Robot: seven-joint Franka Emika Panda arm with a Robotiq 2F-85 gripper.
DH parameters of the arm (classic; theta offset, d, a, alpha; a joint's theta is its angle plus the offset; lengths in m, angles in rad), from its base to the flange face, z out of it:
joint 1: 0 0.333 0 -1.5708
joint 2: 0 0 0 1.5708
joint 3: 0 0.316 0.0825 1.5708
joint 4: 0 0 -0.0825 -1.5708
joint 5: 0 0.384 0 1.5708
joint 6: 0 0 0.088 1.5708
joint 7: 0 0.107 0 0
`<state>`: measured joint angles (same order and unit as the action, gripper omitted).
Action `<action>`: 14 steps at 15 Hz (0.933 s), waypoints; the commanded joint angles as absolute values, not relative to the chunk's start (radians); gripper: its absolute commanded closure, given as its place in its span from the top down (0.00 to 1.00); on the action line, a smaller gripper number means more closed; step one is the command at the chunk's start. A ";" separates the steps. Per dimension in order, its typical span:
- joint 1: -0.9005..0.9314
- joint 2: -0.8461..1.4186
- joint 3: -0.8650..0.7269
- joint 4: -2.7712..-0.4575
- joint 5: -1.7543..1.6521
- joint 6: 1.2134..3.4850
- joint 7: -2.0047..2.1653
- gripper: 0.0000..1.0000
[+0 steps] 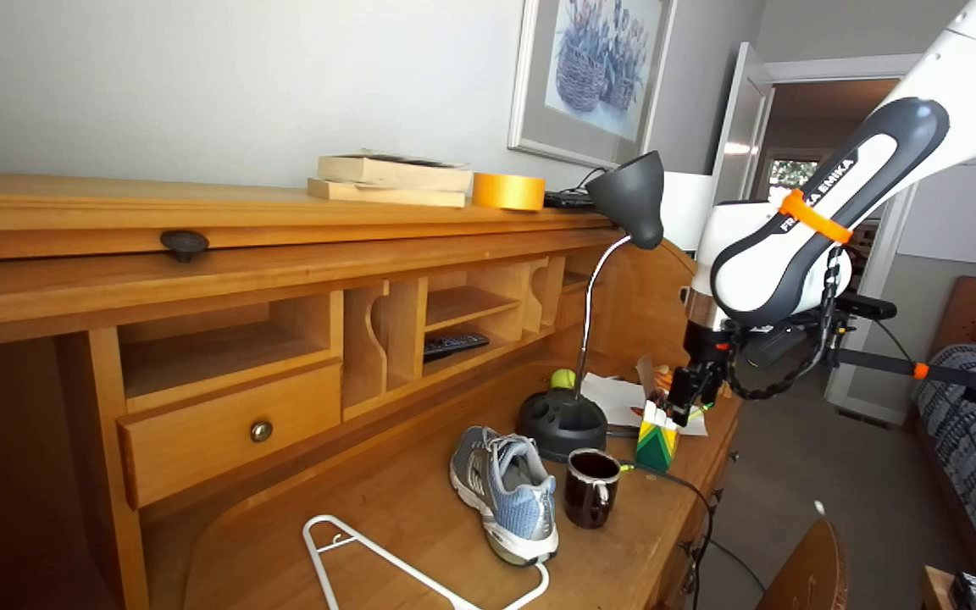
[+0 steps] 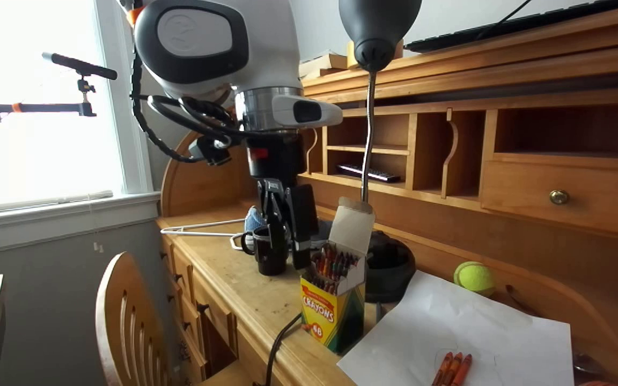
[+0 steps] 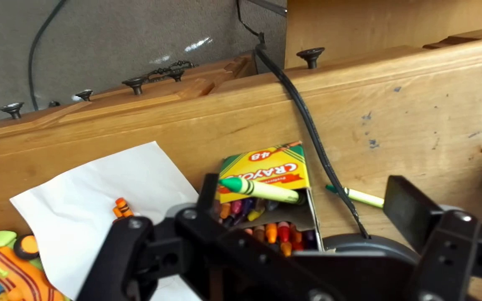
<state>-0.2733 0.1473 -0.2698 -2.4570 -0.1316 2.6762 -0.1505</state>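
Note:
My gripper (image 3: 306,193) is open and holds nothing, its two fingers wide apart above the desk; it also shows in both exterior views (image 1: 683,411) (image 2: 289,252). Below it stands an open yellow and green crayon box (image 3: 266,165) (image 2: 333,316) (image 1: 657,440), filled with crayons, lid up. A green crayon (image 3: 266,191) lies across the box's opening, its tip close to my left finger in the wrist view; I cannot tell if they touch. Another green crayon (image 3: 362,196) lies on the desk beside the box, partly under a black cable, its end hidden by my right finger.
White paper (image 2: 491,327) bears several orange crayons (image 2: 453,370). A black lamp (image 1: 632,199) stands behind the box. A dark mug (image 1: 591,500), a shoe (image 1: 509,491), a hanger (image 1: 403,559), a tennis ball (image 2: 474,277) and an orange toy (image 3: 11,267) lie about. The black cable (image 3: 308,121) crosses the desk edge.

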 commanded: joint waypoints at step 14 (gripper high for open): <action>-0.272 0.099 -0.304 -2.506 -0.303 2.666 -0.130 0.12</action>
